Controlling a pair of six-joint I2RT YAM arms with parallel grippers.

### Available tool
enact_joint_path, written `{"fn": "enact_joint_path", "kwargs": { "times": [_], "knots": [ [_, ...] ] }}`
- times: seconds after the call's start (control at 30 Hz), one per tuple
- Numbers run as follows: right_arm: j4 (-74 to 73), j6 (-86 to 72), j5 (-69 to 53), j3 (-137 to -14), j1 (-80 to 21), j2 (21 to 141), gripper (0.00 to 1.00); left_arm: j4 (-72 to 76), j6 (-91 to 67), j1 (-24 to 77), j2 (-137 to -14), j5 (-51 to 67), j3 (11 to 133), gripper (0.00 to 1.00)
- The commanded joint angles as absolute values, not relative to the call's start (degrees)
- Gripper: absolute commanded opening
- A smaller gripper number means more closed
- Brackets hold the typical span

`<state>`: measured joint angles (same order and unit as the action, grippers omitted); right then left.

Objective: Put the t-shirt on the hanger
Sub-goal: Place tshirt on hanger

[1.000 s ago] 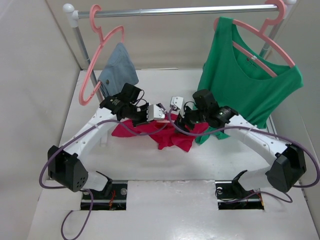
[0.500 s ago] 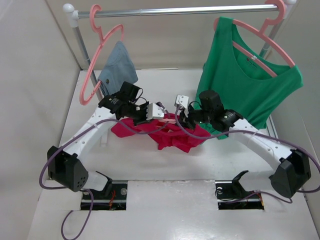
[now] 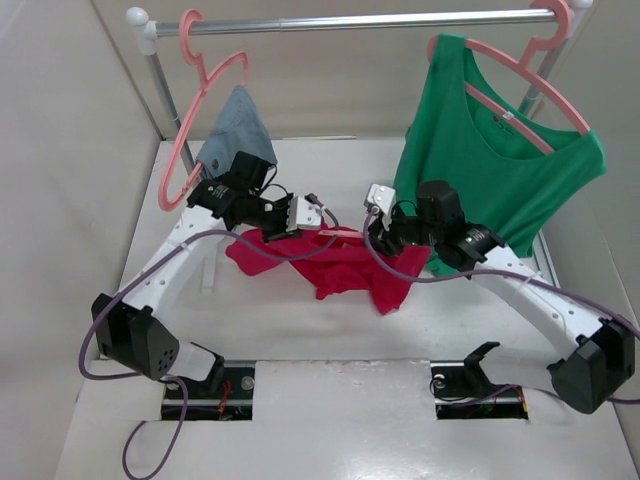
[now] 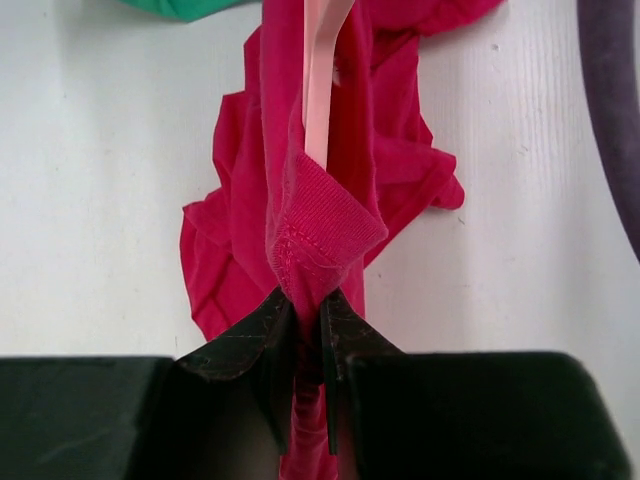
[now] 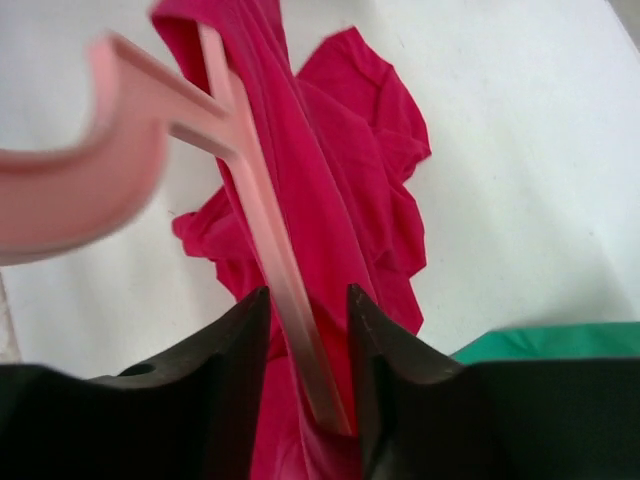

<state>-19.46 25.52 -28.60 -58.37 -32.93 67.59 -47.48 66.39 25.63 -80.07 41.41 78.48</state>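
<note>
Moved: over the last second my right gripper [image 5: 307, 295] has swung out to the right and my left gripper [image 4: 305, 300] has drawn slightly back and left. The t-shirt [image 3: 345, 268] is now stretched wider between them, with one flap trailing toward the near edge.
Left gripper: pinched tight on a ribbed edge of the t-shirt.
Right gripper: jaws partly apart, astride one arm of the hanger [image 5: 264, 215], with red fabric bunched beside it. I cannot tell whether they press on it.
T-shirt: crumpled and lifted between my two grippers, the rest lying mid-table on the white table [image 3: 300, 340], its right side against the hem of the green top [image 3: 480, 170].
Hanger: its slim pink arm runs into the fold of red cloth just ahead of my left gripper. The hook end is bare, outside the fabric.
Behind: the green top hangs at the right of the rail [image 3: 350, 20], and the denim piece [image 3: 238, 125] hangs at the left.
</note>
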Motion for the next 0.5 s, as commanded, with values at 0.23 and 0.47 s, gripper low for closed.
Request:
{"fn": "enact_joint_path", "kwargs": {
  "times": [0.23, 0.47],
  "knots": [
    [-12.9, 25.1, -21.5, -60.3, -34.0, 74.3, 0.56, -52.2, 70.0, 24.9, -79.7, 45.5, 82.1, 0.0],
    [-12.8, 25.1, -24.3, -63.6, -34.0, 75.2, 0.0, -50.5, 68.1, 24.9, -79.1, 42.4, 81.0, 0.0]
  ]
}}
